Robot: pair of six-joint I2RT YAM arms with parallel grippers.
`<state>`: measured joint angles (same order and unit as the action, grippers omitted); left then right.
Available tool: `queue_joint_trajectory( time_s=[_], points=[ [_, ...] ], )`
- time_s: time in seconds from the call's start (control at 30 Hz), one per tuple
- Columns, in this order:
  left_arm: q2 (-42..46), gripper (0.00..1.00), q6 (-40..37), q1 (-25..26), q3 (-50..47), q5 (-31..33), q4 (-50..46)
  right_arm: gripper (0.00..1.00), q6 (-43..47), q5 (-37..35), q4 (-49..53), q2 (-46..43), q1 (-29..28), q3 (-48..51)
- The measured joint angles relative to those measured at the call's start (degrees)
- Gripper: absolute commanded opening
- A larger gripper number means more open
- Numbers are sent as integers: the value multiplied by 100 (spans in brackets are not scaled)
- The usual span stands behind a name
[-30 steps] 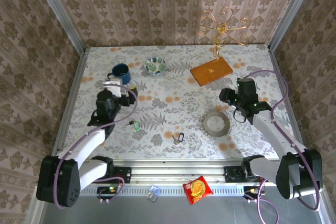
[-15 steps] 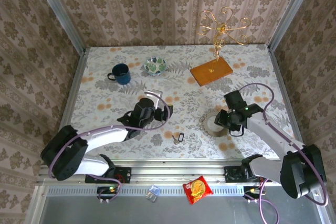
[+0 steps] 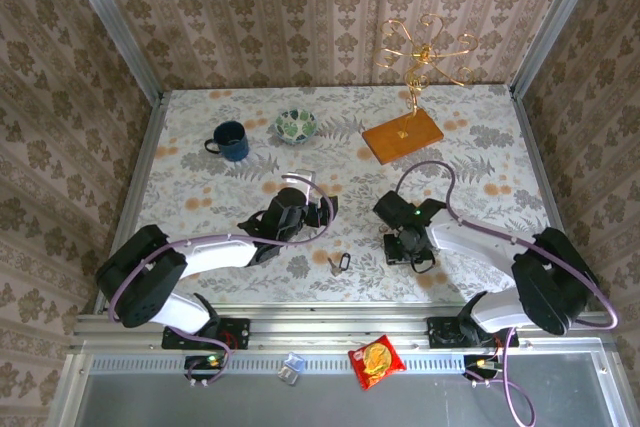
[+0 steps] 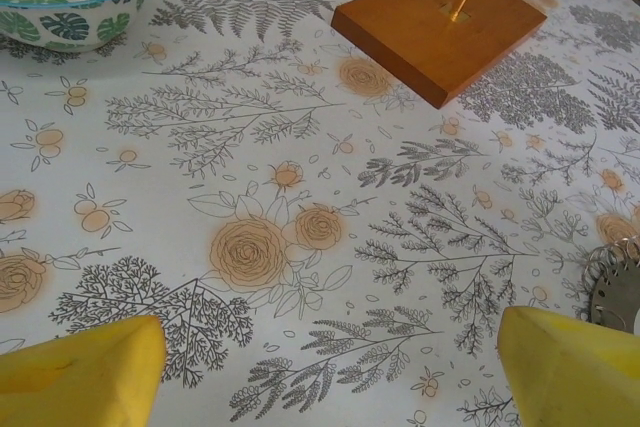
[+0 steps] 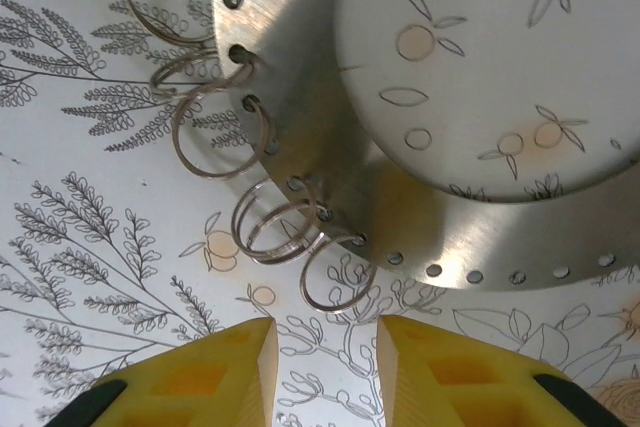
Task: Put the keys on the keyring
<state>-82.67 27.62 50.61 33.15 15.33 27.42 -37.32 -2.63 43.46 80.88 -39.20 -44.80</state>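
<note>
No key is on a ring yet, so all the work is left. Your left gripper (image 4: 330,339) is wide open and empty. Your right gripper (image 5: 325,332) has a small gap and holds nothing, just beside the keyring plate (image 5: 290,97). You cannot tell where the green key is. Bare table (image 3: 190,179) lies all round, with the edges well apart.

Left claw (image 3: 320,210) low over centre of floral tabletop (image 3: 480,162), pointing right. Right claw (image 3: 403,247) close by to right, aimed down at tabletop. Small dark clip (image 3: 340,262) lies nearer, between both claws. Far left: blue mug (image 3: 229,140), patterned bowl (image 3: 296,126). Far right: wooden base (image 3: 402,135) carrying gold wire stand (image 3: 425,47). Red snack packet (image 3: 376,362) on near ledge.
</note>
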Motion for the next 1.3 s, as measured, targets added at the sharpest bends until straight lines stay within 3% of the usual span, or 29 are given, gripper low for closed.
queue_joint_trajectory(
  time_s=[0.3,0.5,0.9,1.2,1.3],
  points=[
    [0,86,94,0,0,114,7,27,162,-433,140,693,-295,-308],
    [0,86,118,0,0,127,7,20,190,-706,258,824,-374,-400],
    [0,85,153,0,0,166,9,17,275,-1012,479,951,-389,-479],
    [0,85,201,0,0,168,9,0,319,-1027,483,960,-400,-501],
    [0,85,201,0,0,170,9,0,297,-1027,494,953,-409,-511]
  ],
)
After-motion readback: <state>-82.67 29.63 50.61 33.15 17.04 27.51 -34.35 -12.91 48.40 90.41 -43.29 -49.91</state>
